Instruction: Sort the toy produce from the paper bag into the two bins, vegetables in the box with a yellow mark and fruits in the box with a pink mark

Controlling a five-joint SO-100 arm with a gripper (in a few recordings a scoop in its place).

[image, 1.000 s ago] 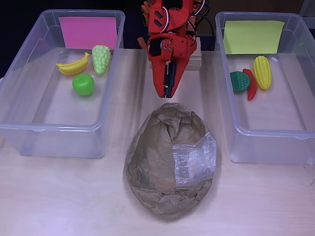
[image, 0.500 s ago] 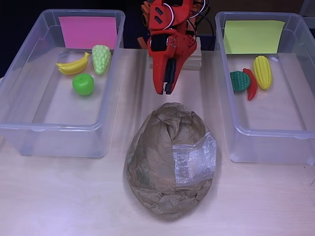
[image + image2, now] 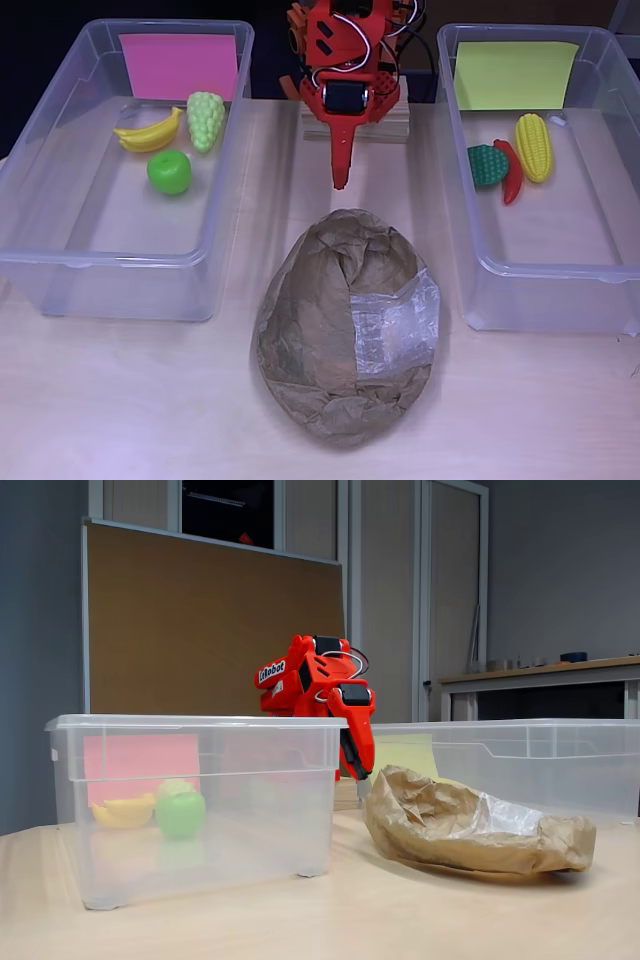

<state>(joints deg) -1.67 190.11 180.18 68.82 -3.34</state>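
A crumpled brown paper bag [image 3: 346,325] [image 3: 465,825] lies on the table between two clear bins. The left bin [image 3: 60,200], marked with a pink sheet [image 3: 178,64], holds a yellow banana [image 3: 148,133], pale green grapes [image 3: 205,119] and a green apple [image 3: 169,172] [image 3: 180,814]. The right bin [image 3: 590,280], marked with a yellow sheet [image 3: 514,74], holds a corn cob [image 3: 533,146], a red pepper [image 3: 512,172] and a dark green vegetable [image 3: 487,165]. My red gripper [image 3: 340,180] [image 3: 362,777] points down just behind the bag, shut and holding nothing.
A small wooden block [image 3: 390,120] sits under the arm's base at the back. A brown board [image 3: 210,630] stands behind the table. Bare tabletop [image 3: 130,400] lies in front of the bins and bag.
The gripper has turned at the wrist and drawn back a little from the bag, now showing edge-on as a thin point.
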